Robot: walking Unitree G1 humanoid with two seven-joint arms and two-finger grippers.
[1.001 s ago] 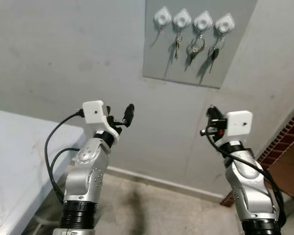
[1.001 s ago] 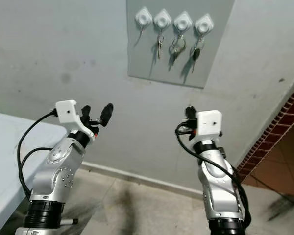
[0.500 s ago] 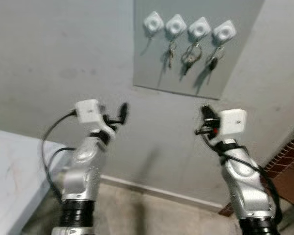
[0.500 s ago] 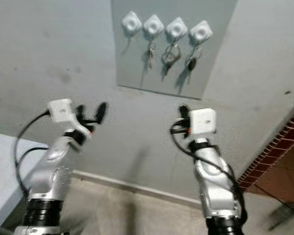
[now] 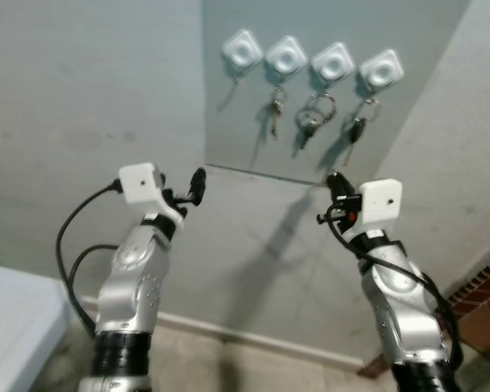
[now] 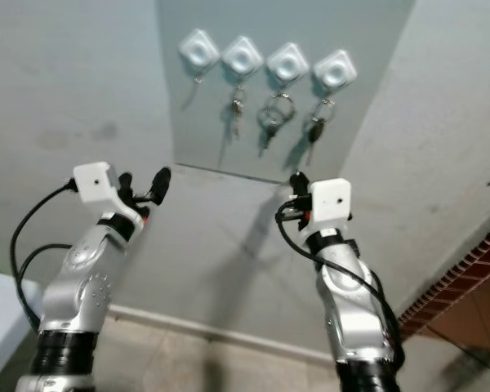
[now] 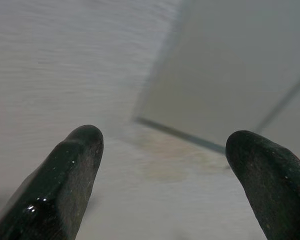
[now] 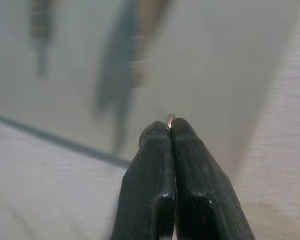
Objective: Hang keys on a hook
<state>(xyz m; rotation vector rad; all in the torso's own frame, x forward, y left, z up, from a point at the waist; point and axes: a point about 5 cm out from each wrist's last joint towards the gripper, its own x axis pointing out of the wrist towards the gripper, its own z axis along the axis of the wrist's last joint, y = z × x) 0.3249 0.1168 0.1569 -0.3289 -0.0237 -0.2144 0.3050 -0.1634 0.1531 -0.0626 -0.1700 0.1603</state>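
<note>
grey wall panel (image 5: pixel 408 131); key ring (image 8: pixel 170 118) pinched at right gripper (image 8: pixel 170 131) jaws' tips.

4 glossy white plastic hooks (image 5: pixel 288 55) sit on a smooth, matt grey panel (image 5: pixel 408 33), 3 of them carrying dull metal keys (image 5: pixel 313 118). The wall (image 5: pixel 82 90) around it is matt grey plaster, faintly stained. Both arms are brushed silver metal with white plastic wrist housings and black rubbery cables. The left gripper (image 7: pixel 162 170) has smooth, slightly shiny black fingers (image 7: pixel 72 170); a thin sliver of bright metal (image 8: pixel 170 119) glints at the pressed tips of the right gripper (image 8: pixel 170 131). Rough red brick (image 5: pixel 486 302) shows low on the right.
</note>
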